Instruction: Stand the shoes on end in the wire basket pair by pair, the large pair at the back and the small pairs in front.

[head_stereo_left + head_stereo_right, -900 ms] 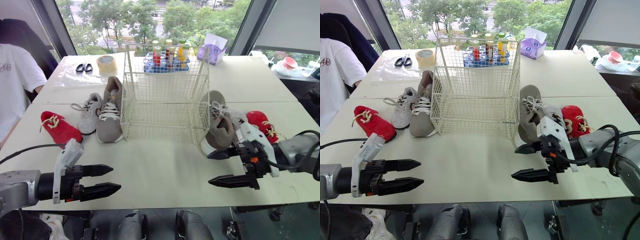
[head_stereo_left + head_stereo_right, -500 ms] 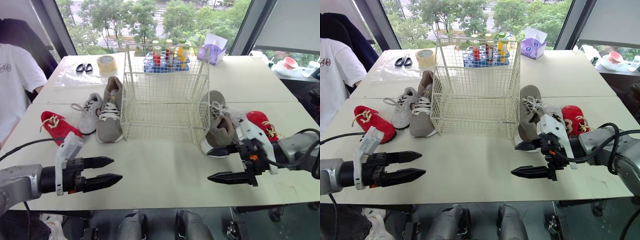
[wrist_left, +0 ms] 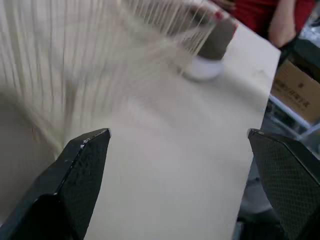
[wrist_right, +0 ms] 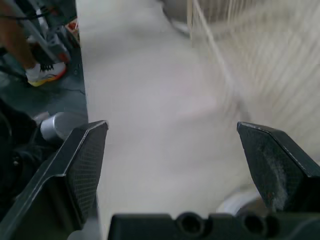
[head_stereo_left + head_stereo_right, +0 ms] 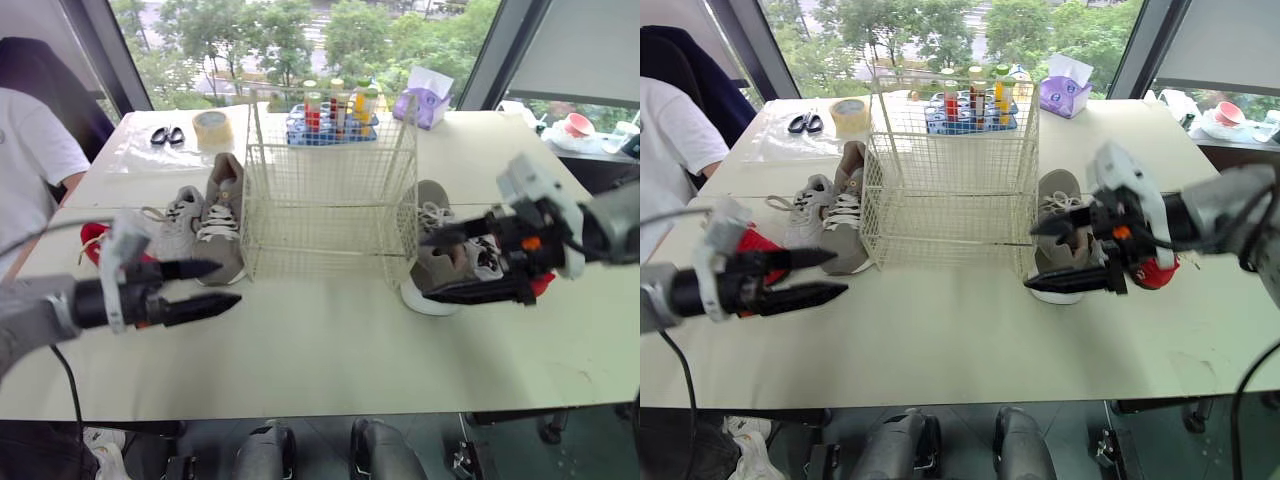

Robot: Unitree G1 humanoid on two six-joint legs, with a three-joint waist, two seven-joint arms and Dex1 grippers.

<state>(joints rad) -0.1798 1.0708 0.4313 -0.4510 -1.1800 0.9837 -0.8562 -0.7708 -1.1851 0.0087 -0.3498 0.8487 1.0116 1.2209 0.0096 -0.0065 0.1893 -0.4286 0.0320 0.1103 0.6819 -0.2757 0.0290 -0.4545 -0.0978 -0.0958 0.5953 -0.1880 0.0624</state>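
Risen from the near table (image 5: 330,350) edge, fingers apart: right hand (image 5: 430,268) at the large grey shoe (image 5: 1058,200) lying lengthwise beside the wire basket (image 5: 330,200), left hand (image 5: 228,283) just short of its mate (image 5: 222,225).

I see an office-like room: pale tables (image 5: 330,350) pushed together, tall windows (image 5: 230,60) with trees (image 5: 355,30) behind the wire basket (image 5: 330,200), scissors (image 5: 167,136), a tape roll (image 5: 213,125) and a tissue box (image 5: 424,95) beyond it.
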